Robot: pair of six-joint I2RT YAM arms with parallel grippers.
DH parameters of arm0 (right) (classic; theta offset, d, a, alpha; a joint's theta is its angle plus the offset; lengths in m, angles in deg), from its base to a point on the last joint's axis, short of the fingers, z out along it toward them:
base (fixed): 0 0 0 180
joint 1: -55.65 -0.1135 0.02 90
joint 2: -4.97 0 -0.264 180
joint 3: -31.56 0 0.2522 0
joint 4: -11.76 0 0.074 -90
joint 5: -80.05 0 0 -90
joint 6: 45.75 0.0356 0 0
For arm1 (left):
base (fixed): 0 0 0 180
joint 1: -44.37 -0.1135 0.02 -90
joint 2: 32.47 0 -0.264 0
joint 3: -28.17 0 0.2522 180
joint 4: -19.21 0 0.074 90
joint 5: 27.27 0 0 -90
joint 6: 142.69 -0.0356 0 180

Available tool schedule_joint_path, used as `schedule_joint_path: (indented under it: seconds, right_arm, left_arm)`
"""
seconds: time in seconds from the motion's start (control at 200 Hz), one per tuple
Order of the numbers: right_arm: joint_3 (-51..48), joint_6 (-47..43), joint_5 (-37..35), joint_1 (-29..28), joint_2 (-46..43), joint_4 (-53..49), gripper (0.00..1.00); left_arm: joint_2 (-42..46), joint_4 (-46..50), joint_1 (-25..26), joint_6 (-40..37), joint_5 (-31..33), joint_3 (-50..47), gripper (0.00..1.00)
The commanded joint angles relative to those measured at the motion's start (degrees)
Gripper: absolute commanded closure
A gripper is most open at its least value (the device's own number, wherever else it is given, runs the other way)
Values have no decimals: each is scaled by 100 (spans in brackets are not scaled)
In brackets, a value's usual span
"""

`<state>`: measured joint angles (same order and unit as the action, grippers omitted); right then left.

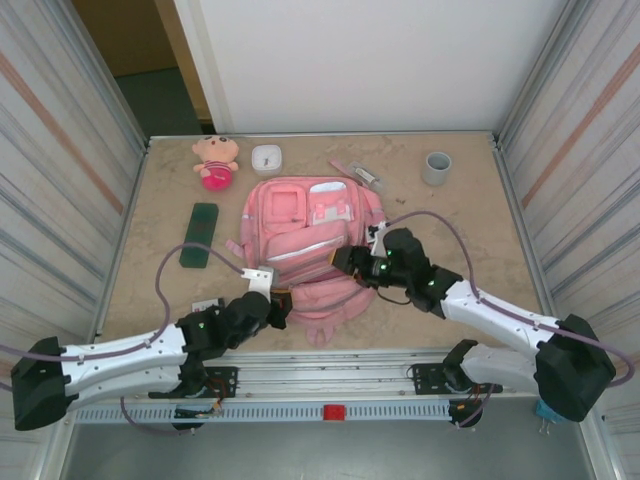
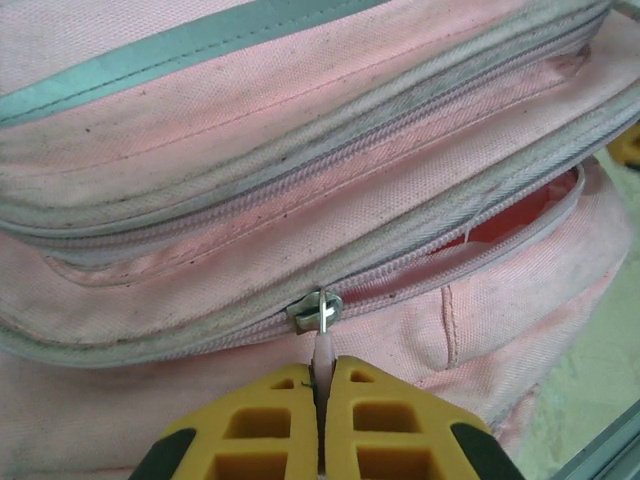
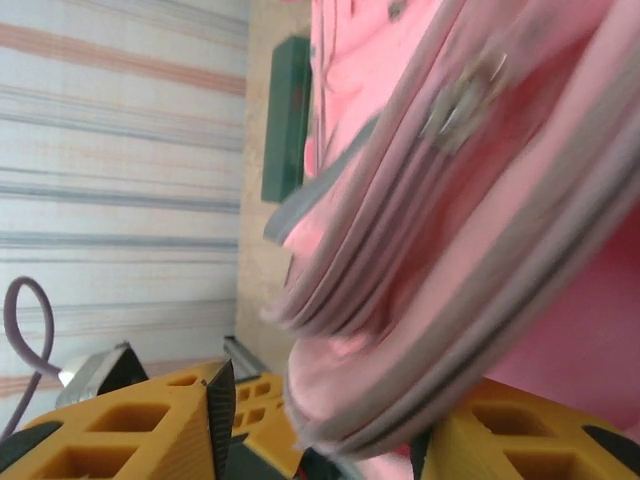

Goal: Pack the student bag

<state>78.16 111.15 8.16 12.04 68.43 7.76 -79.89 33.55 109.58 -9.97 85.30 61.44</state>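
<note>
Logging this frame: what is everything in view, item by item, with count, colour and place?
student bag: 1, pink with white-trimmed pockets, lying at table centre
plush doll: 1, pink and tan, far left
flat case: 1, dark green, left of the bag
small container: 1, white, far edge, right of the doll
pen-like items: count unclear, pinkish, far edge beyond the bag
cup: 1, grey, far right
table: 1, beige, under everything
zipper pull: 1, pale pink, on the bag's zipper
left tool: 1, yellow and black, shut on the zipper pull
right tool: 1, yellow and black, jaws apart around a fold of the bag
</note>
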Motion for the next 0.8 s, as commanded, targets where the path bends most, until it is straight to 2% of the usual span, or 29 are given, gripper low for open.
schedule_joint_path:
  seconds: [0.0,0.155,0.205,0.271,0.331,0.386,0.486,0.631,0.697,0.757,0.797]
  right_arm:
    - [73,560,-727,-356,55,644,50]
    - [13,720,-1010,-580,265,930,51]
    - [-29,699,-1011,-583,283,1075,58]
    - [-79,545,-1046,-578,216,1169,73]
    - [-29,366,-1064,-535,101,876,83]
    - [25,214,-1002,-438,-3,575,89]
    - [38,78,-760,-200,-163,384,94]
    - [71,-206,-222,342,-344,119,95]
    - [74,-221,-112,521,-469,1,93]
    - [59,-214,-155,539,-579,-33,85]
    - [39,-146,-245,499,-629,-66,74]
  left_arm:
    - [-161,-418,-39,-307,-39,342,100]
    - [-257,-435,-37,-481,-78,525,100]
    - [-259,-449,-43,-505,-68,544,100]
    - [-263,-429,-37,-472,-8,529,100]
    - [-276,-389,-50,-416,82,492,100]
    - [-268,-306,-47,-388,125,484,100]
    - [-250,-159,-49,-348,153,462,100]
    - [-194,-148,-50,-282,246,329,100]
    - [-215,-331,-68,-407,121,308,100]
    - [-296,-521,-69,-584,-41,354,100]
    - [-384,-579,-64,-648,-99,422,100]
